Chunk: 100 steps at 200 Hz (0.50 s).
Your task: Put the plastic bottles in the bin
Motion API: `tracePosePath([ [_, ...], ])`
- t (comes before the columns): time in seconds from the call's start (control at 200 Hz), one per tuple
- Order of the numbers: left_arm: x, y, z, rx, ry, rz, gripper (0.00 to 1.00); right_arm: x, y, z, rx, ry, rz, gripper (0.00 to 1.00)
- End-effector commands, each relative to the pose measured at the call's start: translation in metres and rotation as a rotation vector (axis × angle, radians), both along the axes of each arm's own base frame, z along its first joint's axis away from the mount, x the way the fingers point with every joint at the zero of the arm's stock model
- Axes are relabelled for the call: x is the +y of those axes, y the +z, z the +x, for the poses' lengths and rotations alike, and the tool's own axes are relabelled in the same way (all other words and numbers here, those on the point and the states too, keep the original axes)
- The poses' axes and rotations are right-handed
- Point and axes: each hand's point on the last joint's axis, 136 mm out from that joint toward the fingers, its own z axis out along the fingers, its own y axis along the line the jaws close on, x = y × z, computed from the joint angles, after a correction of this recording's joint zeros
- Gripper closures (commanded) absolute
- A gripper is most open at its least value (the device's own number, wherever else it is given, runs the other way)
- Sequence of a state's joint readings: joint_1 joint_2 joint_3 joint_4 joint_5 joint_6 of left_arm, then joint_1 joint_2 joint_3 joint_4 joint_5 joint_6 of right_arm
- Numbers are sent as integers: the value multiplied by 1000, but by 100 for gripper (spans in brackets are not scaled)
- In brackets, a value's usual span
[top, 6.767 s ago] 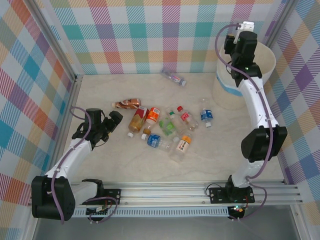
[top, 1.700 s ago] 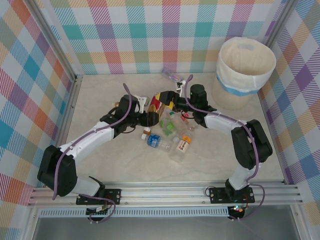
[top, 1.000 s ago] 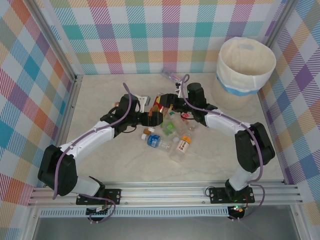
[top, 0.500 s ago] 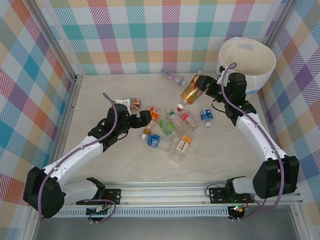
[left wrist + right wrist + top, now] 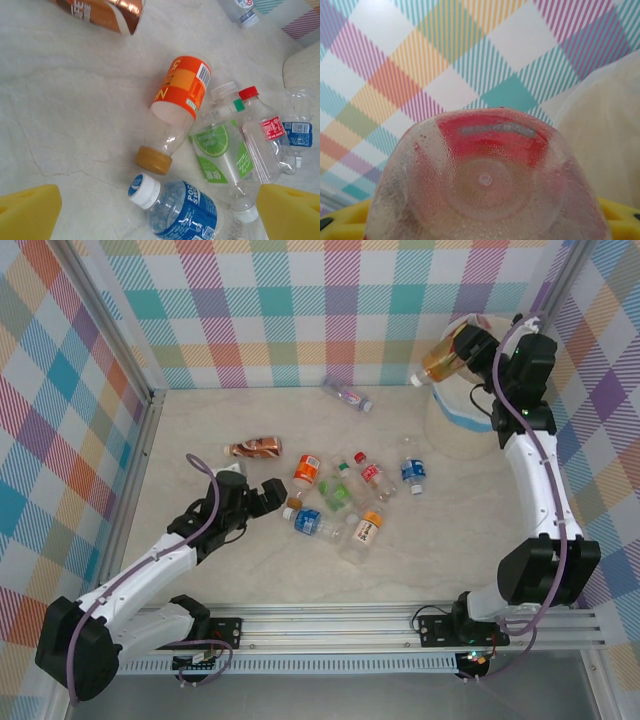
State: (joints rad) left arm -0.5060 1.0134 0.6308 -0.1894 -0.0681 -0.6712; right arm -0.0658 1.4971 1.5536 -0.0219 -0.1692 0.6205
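Note:
My right gripper [image 5: 470, 343] is shut on an amber bottle [image 5: 443, 356] and holds it tilted in the air at the left rim of the cream bin [image 5: 452, 432]. In the right wrist view the bottle's dimpled base [image 5: 485, 180] sits between my yellow fingers [image 5: 340, 222], with the bin [image 5: 607, 140] to the right. My left gripper [image 5: 262, 494] stands open just left of the pile. On the table beyond its pads [image 5: 27, 212] lie a blue-label bottle [image 5: 182, 212], an orange-label bottle [image 5: 177, 95] and a green-label bottle [image 5: 222, 150].
A brown bottle [image 5: 255, 448] lies left of the pile and a clear one [image 5: 348, 395] near the back wall. More bottles [image 5: 365, 530] lie mid-table. Plaid walls close in the back and both sides, and a metal rail [image 5: 330, 625] runs along the near edge.
My right arm has carried the amber bottle from the pile up and right to the bin's rim. My left arm has drawn back toward the near left, still open.

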Motion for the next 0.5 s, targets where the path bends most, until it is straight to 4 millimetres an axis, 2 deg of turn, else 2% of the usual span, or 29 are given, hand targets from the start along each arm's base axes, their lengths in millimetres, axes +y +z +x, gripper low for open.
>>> tracePosePath([
  [0.0,2,-21,-12,83,11,-34,0,-39,17,16,-72,-145,51,43],
  [0.135,2,-26,-11,97,42,-68,0,-84,14,30,-138,-266,228,42],
  [0.305,8,-28,-13,85,82,-91,0,-115,5,45,-182,-357,356,42],
  [0.375,13,-29,-16,77,98,-80,0,-120,-6,51,-164,-387,360,41],
  [0.495,22,-29,-17,62,129,-69,0,-138,-36,60,-134,-489,379,41],
])
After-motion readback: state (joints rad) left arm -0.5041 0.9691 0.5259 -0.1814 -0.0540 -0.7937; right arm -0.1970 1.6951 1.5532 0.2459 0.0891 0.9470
